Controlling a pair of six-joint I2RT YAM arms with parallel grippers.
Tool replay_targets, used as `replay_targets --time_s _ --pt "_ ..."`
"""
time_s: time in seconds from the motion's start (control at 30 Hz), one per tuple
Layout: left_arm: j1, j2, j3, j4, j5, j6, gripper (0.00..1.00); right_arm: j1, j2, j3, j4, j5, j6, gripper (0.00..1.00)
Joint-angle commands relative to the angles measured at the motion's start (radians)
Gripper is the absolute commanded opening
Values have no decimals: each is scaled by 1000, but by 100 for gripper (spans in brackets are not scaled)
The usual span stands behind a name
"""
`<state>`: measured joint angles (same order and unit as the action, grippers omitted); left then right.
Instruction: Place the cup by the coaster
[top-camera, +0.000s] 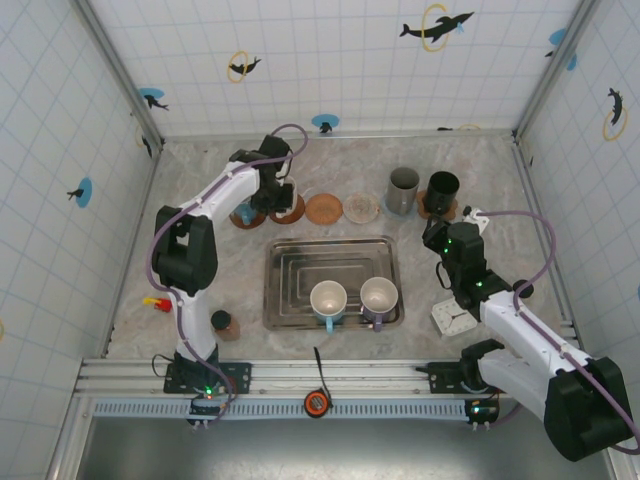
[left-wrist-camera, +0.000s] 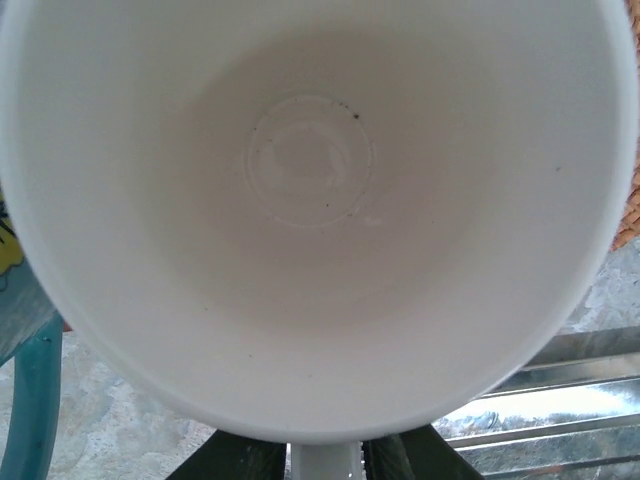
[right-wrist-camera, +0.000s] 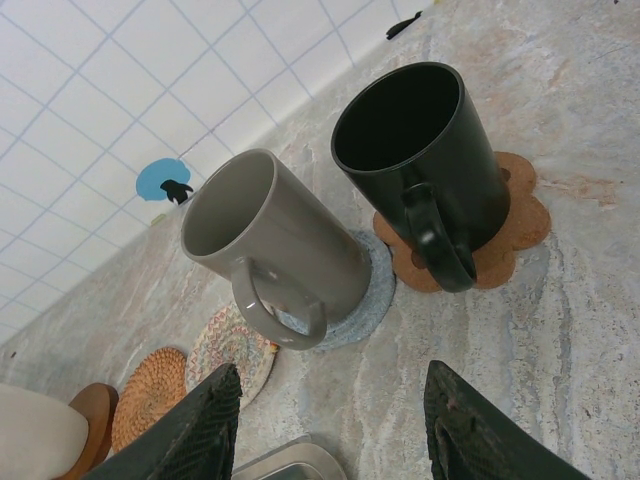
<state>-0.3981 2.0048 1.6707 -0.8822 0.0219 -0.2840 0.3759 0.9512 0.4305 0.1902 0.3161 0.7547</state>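
Looking down through the left wrist view, the cup (left-wrist-camera: 310, 200) is seen from above, white inside, with the left gripper (left-wrist-camera: 322, 464) set low in the frame, its dark fingers (left-wrist-camera: 240, 462) close on either side of the handle; whether it is pinched cannot be told. In the top view the cup is found upper left of centre, at the brown coaster (top-camera: 293, 213). The right gripper (right-wrist-camera: 335, 435) is held spread wide, nothing between, below the grey mug (right-wrist-camera: 270, 240) and black mug (right-wrist-camera: 420, 150)
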Motion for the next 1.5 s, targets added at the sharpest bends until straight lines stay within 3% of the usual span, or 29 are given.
replay_targets --time_s 0.0,0.33,0.7,0.87,1.27,1.37,1.47 --pt "9 -3 31 -9 -14 16 24 -9 -2 -8 35 4 1 51" --pt "9 -35 23 -12 -18 13 36 -11 3 -8 35 3 3 52" --pt "-5 -183 -20 -5 -6 8 37 -11 39 3 43 -19 9 53" --pt "-38 -273 -38 12 -51 -13 36 -10 62 16 48 -41 9 52" --pt "-192 -600 -377 445 -292 -145 37 7 46 79 -38 -60 -2 52" --pt "-217 -706 -516 620 -314 -139 38 24 38 118 -97 -42 -15 52" --pt "-240 -783 -598 692 -344 -110 38 46 24 152 -150 -21 -30 51"
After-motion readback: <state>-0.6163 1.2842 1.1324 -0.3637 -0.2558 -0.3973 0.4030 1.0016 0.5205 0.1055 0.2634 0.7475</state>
